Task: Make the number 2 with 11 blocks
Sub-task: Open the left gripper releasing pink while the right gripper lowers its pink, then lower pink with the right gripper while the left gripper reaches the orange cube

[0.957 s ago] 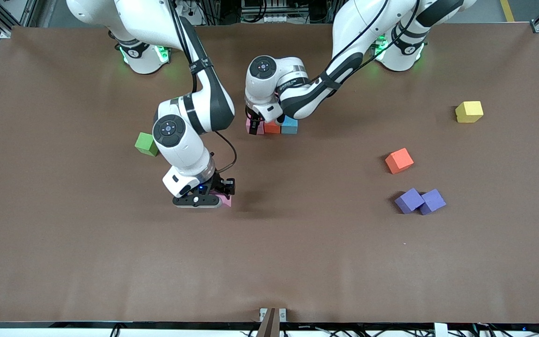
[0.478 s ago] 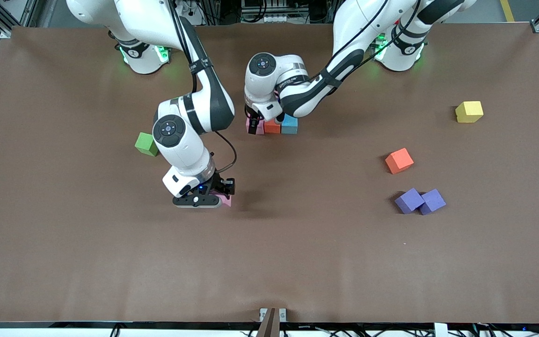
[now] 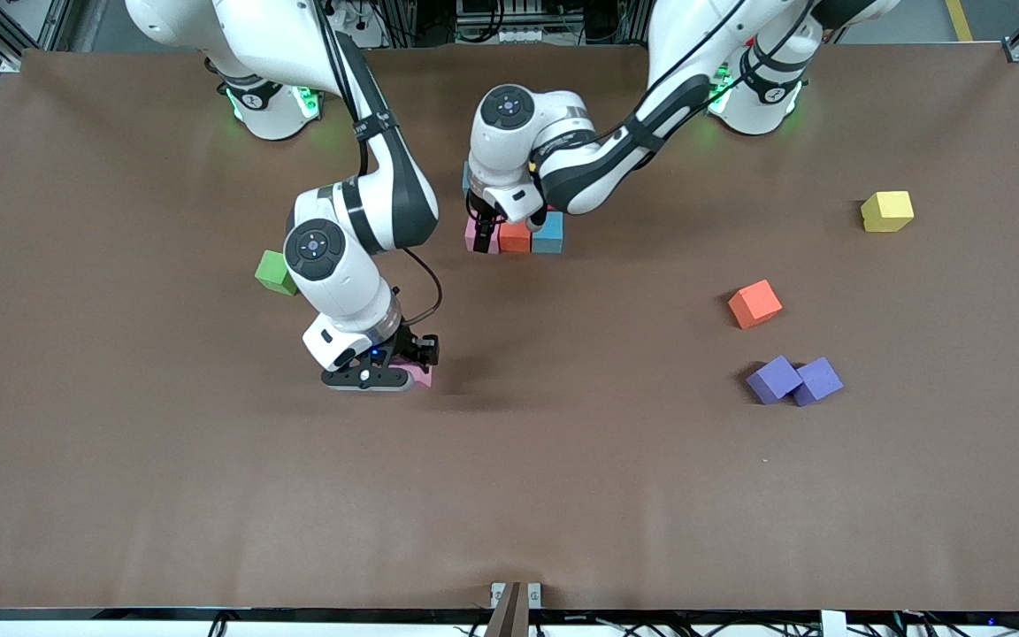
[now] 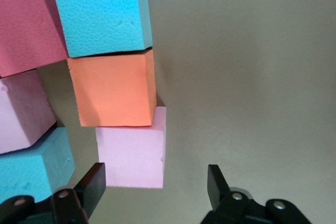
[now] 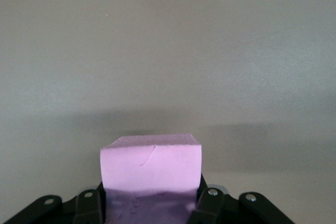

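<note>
Right wrist view shows the right gripper clamped on a pink block, its fingers pressing both sides. The front view hides most of this block under the gripper, with only a pink edge showing.

The left wrist view shows the left gripper spread wide, holding nothing, just over a pale pink block. That block touches an orange block, which touches a light blue block; a red block, another pink one and another light blue one lie alongside. In the front view the row of three and a sliver of the other light blue block show, with the arm covering most of the rest.

Elsewhere on the table lie a green block, a yellow block, a second orange block and two touching purple blocks.
</note>
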